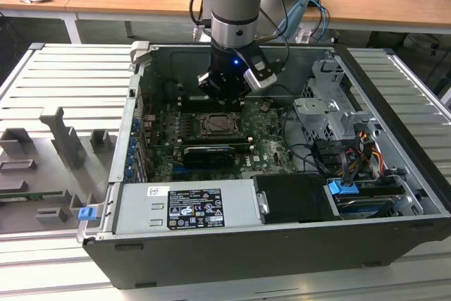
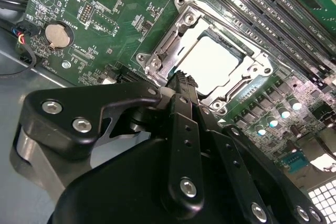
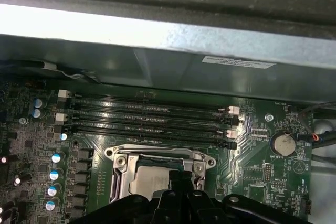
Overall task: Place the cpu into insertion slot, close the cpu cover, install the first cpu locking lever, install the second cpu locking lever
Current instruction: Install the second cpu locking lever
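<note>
CPU (image 2: 212,61) sits flat in the insertion slot (image 2: 239,51), pale silver top showing through the window of the cpu cover (image 2: 181,32), which lies closed down around it on the green motherboard (image 2: 105,19); the same chip (image 3: 152,179) and cover (image 3: 160,156) show in the first wrist view, just beside the long black memory slots (image 3: 147,116). Gripper (image 2: 181,80) hangs directly over the socket's edge, fingers drawn together to a narrow tip with nothing visibly held between them. In the exterior view the arm (image 1: 236,5) reaches straight down into the open computer case (image 1: 394,174), gripper (image 1: 224,96) just above the socket (image 1: 215,126). A round coin battery (image 2: 58,35) sits on the board well apart from the socket. Case rests on a ribbed grey counter (image 1: 70,82).
</note>
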`<state>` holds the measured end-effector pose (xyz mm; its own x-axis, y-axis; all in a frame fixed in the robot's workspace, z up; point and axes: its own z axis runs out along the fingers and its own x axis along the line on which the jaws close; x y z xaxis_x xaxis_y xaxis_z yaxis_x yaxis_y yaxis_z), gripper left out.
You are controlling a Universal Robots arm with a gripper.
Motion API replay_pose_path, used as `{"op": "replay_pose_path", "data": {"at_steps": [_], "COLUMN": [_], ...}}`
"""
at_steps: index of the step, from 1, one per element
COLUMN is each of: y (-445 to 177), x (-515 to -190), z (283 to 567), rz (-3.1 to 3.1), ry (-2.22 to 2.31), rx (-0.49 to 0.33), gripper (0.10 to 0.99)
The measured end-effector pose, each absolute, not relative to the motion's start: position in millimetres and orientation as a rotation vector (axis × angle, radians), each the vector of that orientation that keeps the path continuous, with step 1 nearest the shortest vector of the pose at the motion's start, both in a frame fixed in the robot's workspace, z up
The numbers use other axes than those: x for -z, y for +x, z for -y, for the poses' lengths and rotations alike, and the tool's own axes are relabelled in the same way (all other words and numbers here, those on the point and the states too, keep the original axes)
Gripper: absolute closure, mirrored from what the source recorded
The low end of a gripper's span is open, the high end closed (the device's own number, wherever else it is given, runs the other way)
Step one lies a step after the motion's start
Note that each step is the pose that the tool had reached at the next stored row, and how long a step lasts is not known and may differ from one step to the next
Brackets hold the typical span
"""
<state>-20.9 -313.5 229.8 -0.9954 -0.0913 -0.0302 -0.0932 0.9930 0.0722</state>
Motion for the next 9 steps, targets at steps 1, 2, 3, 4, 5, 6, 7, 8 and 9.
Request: {"op": "replay_pose_path", "data": {"at_steps": [1,2,3,4,5,6,7,8,9], "y": [-20.9,-20.9,-20.9,-20.9,-20.9,-20.9,-20.9,-20.9,-20.9], "x": [-229.8,-229.8,-229.8,-229.8,-229.8,-229.8,-230.1,-230.5,-231.4], "z": [313.7,314.0,314.4,314.8,315.0,315.2,315.2,315.3,315.3], "rz": [-3.109,-3.109,-3.109,-3.109,-3.109,-3.109,-3.109,-3.109,-3.109], "ry": [-0.144,-0.144,-0.144,-0.144,-0.144,-0.144,-0.144,-0.144,-0.144], "rx": [-0.114,-0.114,-0.114,-0.114,-0.115,-0.114,-0.114,-0.114,-0.114], "gripper": [0.980,0.980,0.980,0.980,0.980,0.980,0.980,0.980,0.980]}}
